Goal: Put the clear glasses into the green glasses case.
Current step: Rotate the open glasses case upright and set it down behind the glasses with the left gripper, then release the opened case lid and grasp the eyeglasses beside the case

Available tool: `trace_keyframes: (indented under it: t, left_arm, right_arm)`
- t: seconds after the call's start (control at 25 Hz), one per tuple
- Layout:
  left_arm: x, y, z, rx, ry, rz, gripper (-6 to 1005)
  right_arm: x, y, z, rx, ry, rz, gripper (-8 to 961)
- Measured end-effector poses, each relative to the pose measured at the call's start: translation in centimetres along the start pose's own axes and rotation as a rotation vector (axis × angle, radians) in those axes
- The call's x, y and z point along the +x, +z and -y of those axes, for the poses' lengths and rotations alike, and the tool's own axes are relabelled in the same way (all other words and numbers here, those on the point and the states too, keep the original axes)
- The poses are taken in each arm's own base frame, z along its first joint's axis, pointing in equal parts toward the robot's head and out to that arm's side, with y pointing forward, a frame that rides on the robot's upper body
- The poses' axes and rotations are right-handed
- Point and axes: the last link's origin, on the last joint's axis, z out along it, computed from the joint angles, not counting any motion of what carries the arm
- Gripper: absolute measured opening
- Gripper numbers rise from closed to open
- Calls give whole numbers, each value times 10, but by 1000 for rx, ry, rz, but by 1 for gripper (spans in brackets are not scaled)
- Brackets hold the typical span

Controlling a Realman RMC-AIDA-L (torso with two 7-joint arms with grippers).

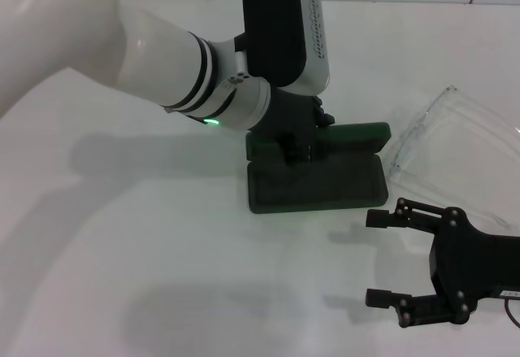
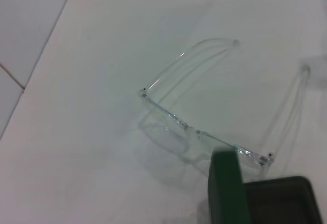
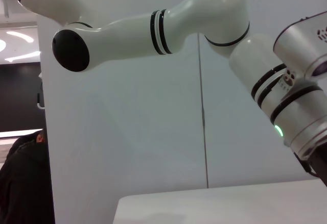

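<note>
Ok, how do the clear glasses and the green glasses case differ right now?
The clear glasses are see-through; the green glasses case is opaque dark green. The glasses lie untouched, while the left tool sits at the case's raised lid. The glasses lie beside the case, whose tray looks empty. Shared: both rest on the white table, both opened out, arms unfolded and lid up. The right tool hangs open nearby.

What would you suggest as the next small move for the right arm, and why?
Probably carry the right gripper, open and empty, over toward the clear glasses. They lie unfolded on the table beside the green glasses case, which stands open with the left gripper at its lid, so they still need grasping.
</note>
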Motion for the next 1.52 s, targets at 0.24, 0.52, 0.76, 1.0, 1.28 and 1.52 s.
trace_keyframes:
  t: [0.24, 0.52, 0.76, 1.0, 1.28, 1.52]
  left_arm:
    - [0, 0, -1, 3, -1, -2, 333]
    - [8, -7, 0, -13, -54, -76, 349]
    - [14, -28, 0, -57, -173, -230, 348]
    - [-1, -52, -14, -83, -292, -474, 493]
    - [-64, -70, -44, 68, -441, -639, 702]
    - [-108, -73, -62, 151, -571, -712, 772]
  right_arm:
    - [0, 0, 0, 1, 0, -1, 879]
    - [0, 0, 1, 7, 3, -1, 879]
    - [0, -1, 1, 10, 7, -1, 879]
    - [-8, -7, 10, 25, 46, -3, 878]
    - [-42, -21, 49, 111, 171, -65, 878]
    - [-75, -16, 87, 238, 291, -246, 875]
